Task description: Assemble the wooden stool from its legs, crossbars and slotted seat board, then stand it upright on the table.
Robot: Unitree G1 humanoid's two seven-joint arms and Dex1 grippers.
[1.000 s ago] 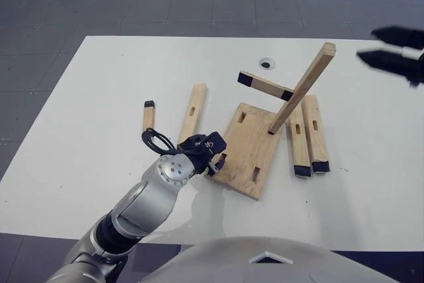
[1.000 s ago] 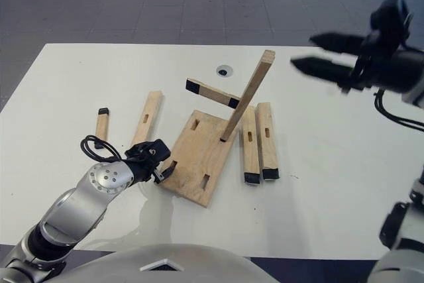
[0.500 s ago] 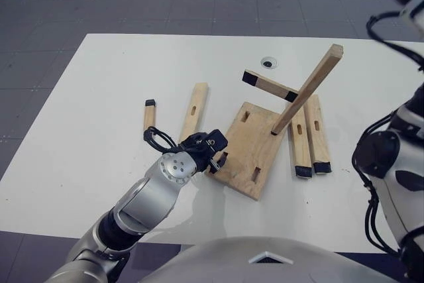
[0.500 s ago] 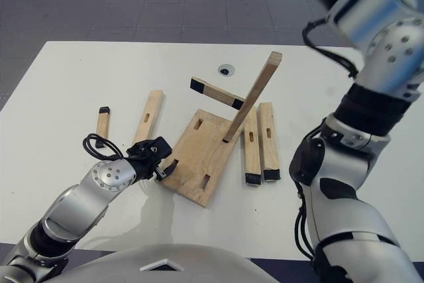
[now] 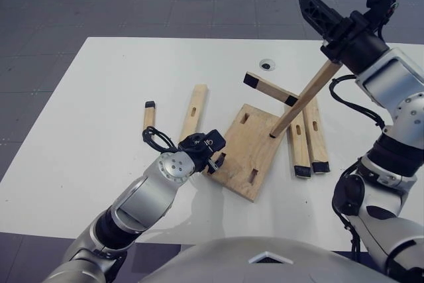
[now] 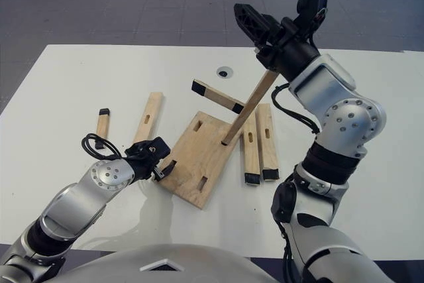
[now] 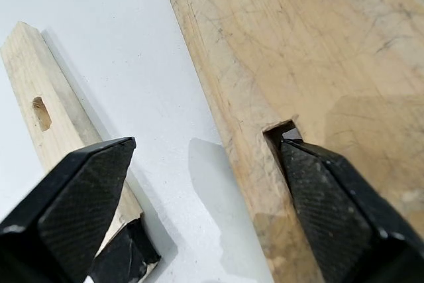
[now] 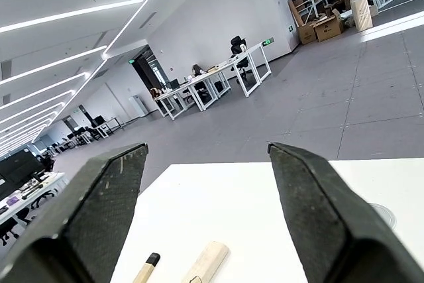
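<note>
Where the white bench [image 5: 86, 104] carries the parts, the slotted seat board [image 5: 246, 154] lies flat, its near edge between the spread fingers of the left claw [image 7: 205, 147] (nothing gripped). One leg [image 5: 301, 101] stands tilted in a board slot with a black-tipped crossbar [image 5: 266, 88] jutting from it, its top just beneath the right claw [image 8: 207, 157], which hangs high with fingers apart. Two slotted legs [image 5: 298, 140] lie across the board from the left claw; a third slotted leg [image 5: 192, 111] lies just beside it, a short black-capped piece [image 5: 149, 116] farther out.

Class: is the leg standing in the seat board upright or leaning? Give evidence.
Leaning. The leg has its foot in a slot of the seat board, but its top slants well right in both eye views.
</note>
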